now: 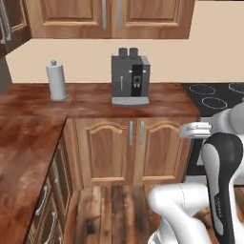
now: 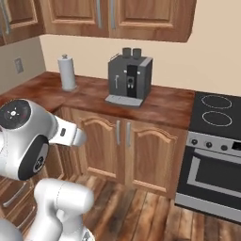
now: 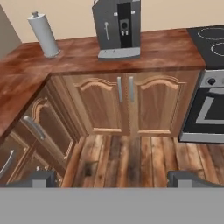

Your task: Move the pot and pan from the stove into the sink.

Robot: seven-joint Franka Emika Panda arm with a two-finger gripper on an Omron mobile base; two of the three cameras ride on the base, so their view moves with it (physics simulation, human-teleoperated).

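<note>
The stove (image 1: 213, 98) stands at the right end of the counter, a black glass cooktop with white ring burners. Its steel knob panel and oven door (image 2: 212, 175) face the floor. The burner rings in sight on the stove (image 3: 213, 42) carry nothing. The pot, the pan and the sink are out of view. My gripper (image 3: 113, 180) hangs open above the wooden floor in front of the cabinets, its two dark fingertips far apart with nothing between them. It is well left of the stove and away from the counter.
A grey coffee machine (image 1: 130, 78) and a white paper towel roll (image 1: 57, 81) stand on the L-shaped wooden counter (image 1: 28, 128). Lower cabinet doors (image 3: 124, 103) and a left drawer run (image 3: 35, 131) border the plank floor (image 3: 131, 159).
</note>
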